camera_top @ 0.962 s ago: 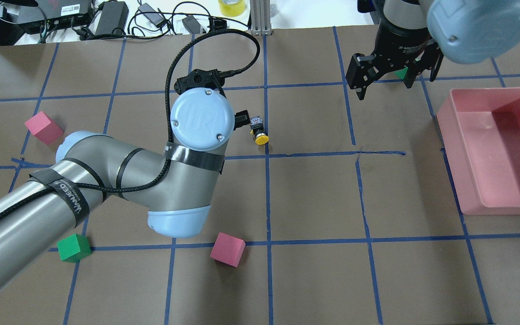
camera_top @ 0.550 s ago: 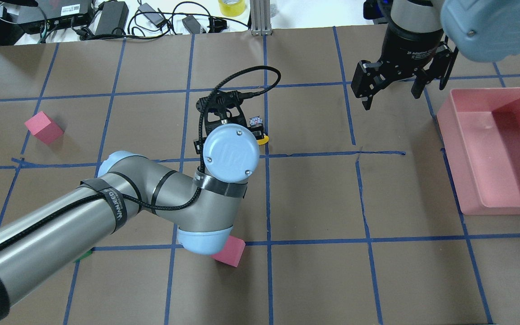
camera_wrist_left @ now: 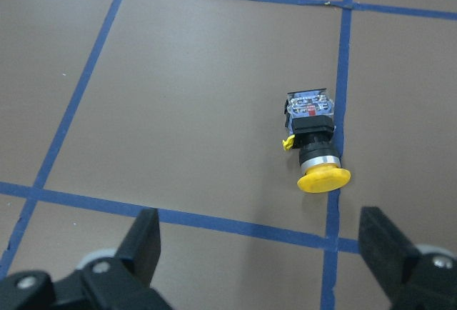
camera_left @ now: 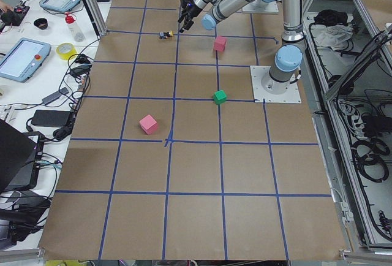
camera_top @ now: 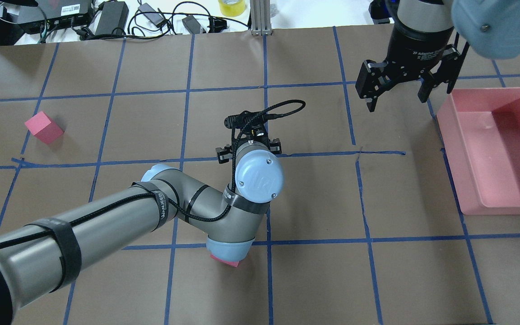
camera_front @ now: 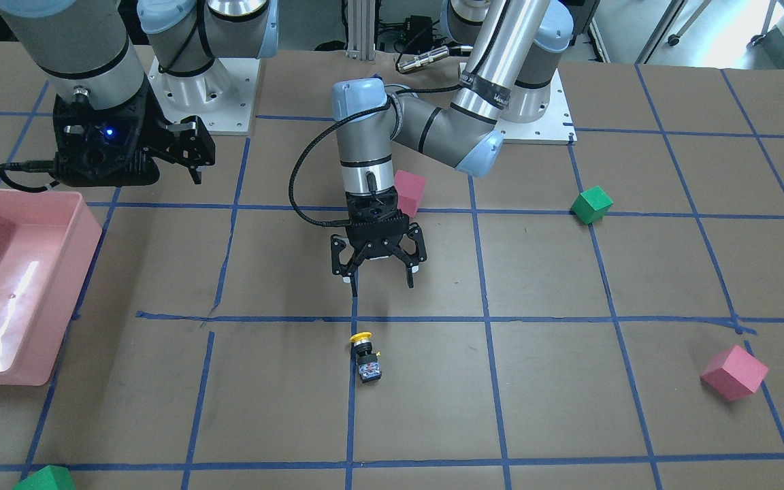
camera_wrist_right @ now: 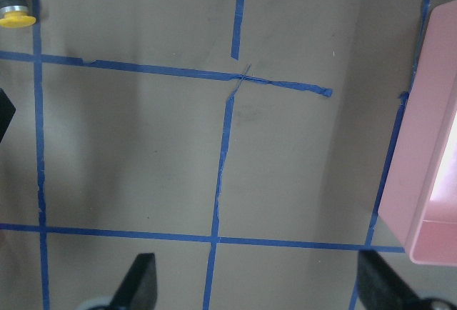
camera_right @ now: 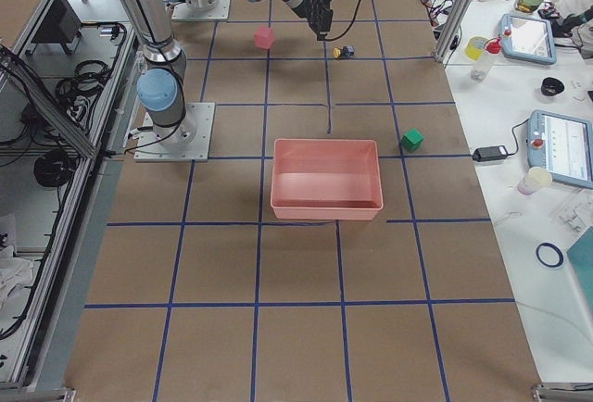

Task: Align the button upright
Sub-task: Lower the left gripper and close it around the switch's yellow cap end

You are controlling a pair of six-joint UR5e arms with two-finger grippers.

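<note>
Since the button (camera_front: 365, 357) lies on its side on the bench (camera_front: 569, 408), lower centre of the front view, the left hand (camera_front: 380, 282), spread and empty, should descend squarely across its black body.

On the brown table (camera_front: 569, 422), gridded in blue tape (camera_front: 487, 395): a button (camera_front: 365, 356) lying on its side along a tape line. To the robot's right of the button, a bin (camera_front: 65, 286) and, farther out, a green cube (camera_front: 43, 479). To its left, a pink cube (camera_front: 734, 372); nearer the robot, a second pink cube (camera_front: 411, 192) and second green cube (camera_front: 591, 205).
</note>
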